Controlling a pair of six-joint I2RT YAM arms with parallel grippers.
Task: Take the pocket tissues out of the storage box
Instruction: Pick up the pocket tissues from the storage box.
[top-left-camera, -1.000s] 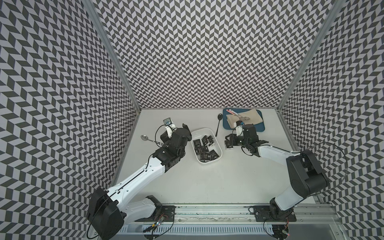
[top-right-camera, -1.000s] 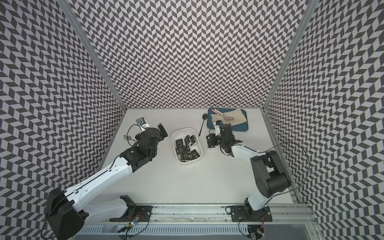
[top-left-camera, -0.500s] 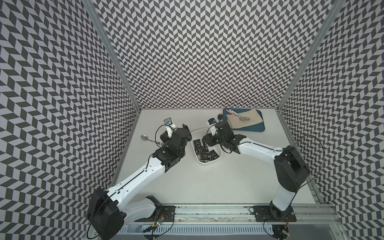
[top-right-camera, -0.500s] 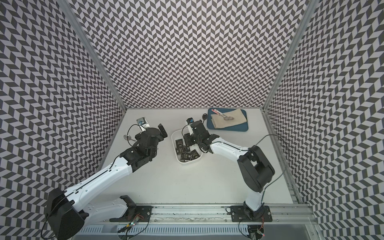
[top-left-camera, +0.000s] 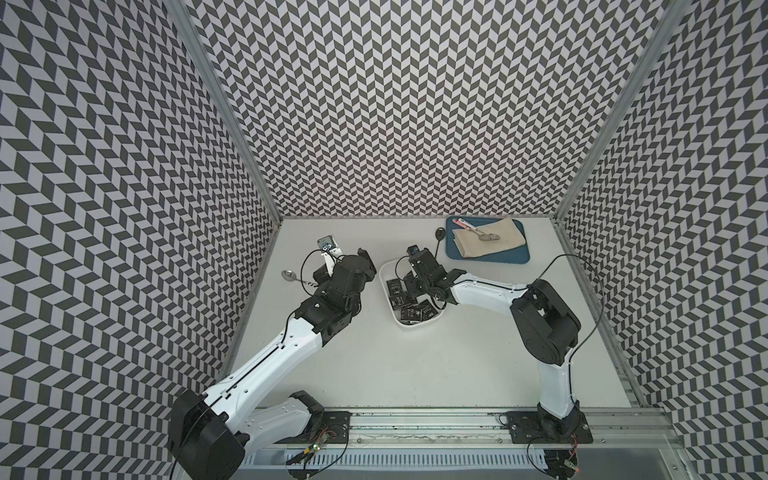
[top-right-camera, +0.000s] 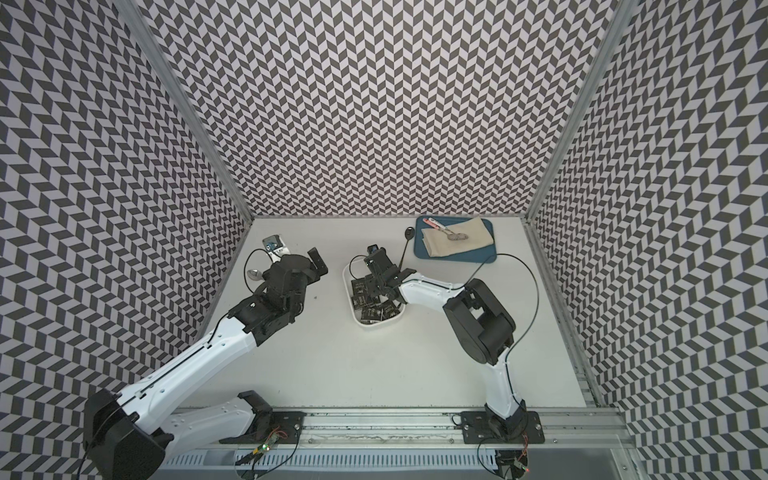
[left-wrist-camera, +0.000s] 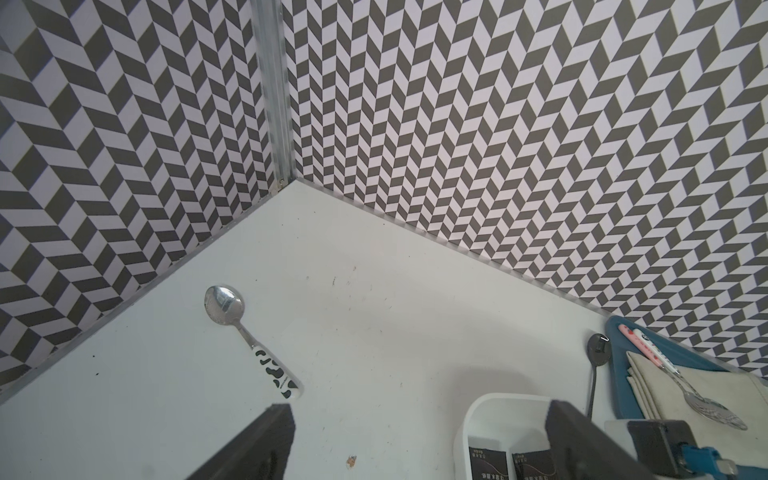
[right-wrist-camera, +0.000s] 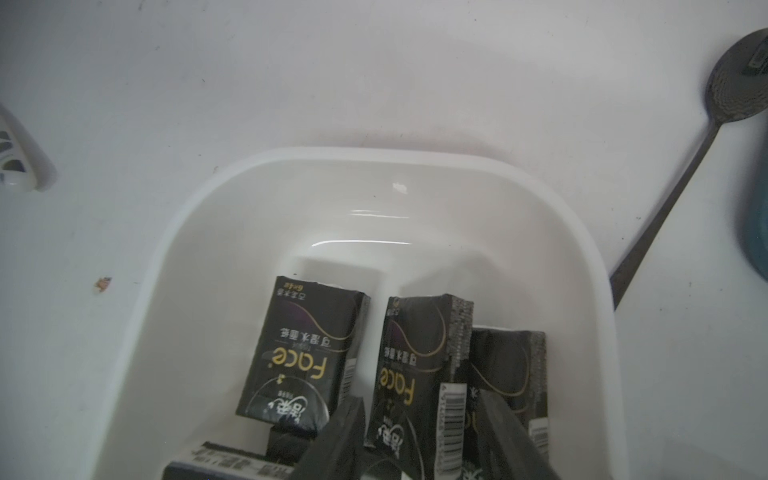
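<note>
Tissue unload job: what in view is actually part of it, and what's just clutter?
Job:
- pocket tissues
- storage box
- right gripper, reaching into the box
- left gripper, beside the box

Lying about:
- cow-patterned spoon
- dark spoon
- blue tray
- beige cloth
- spoon on the cloth

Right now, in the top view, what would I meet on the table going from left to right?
cow-patterned spoon → storage box holding the pocket tissues → black spoon → blue tray
</note>
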